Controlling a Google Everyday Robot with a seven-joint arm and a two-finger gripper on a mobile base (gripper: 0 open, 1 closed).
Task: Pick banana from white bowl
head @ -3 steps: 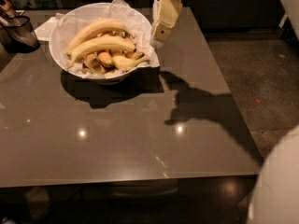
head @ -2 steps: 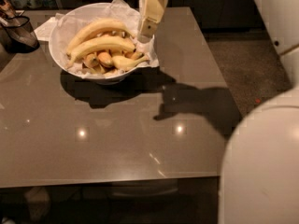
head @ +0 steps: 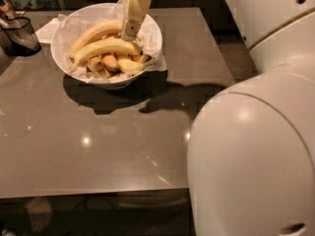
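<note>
The white bowl (head: pixel 64 58) stands at the far left of the brown table, lined with crinkled white paper. In it lie two long pale-yellow bananas, an upper one (head: pixel 96 32) and a lower one (head: pixel 106 48), over several short orange-yellow ones (head: pixel 110 63). My cream-coloured gripper (head: pixel 129 33) hangs down from the top edge over the right half of the bowl. Its tip appears right at the right end of the upper long banana, just above the lower one in the view. I cannot tell if it touches either.
A dark see-through container (head: pixel 19 33) stands at the far left next to the bowl. My white arm and body (head: pixel 256 132) fill the right side of the view. The table's front edge (head: pixel 98 194) runs across the bottom, and the dark floor lies beyond its right edge.
The gripper has moved left from beside the bowl's right rim to over the bowl. My white body now fills more of the right side.
</note>
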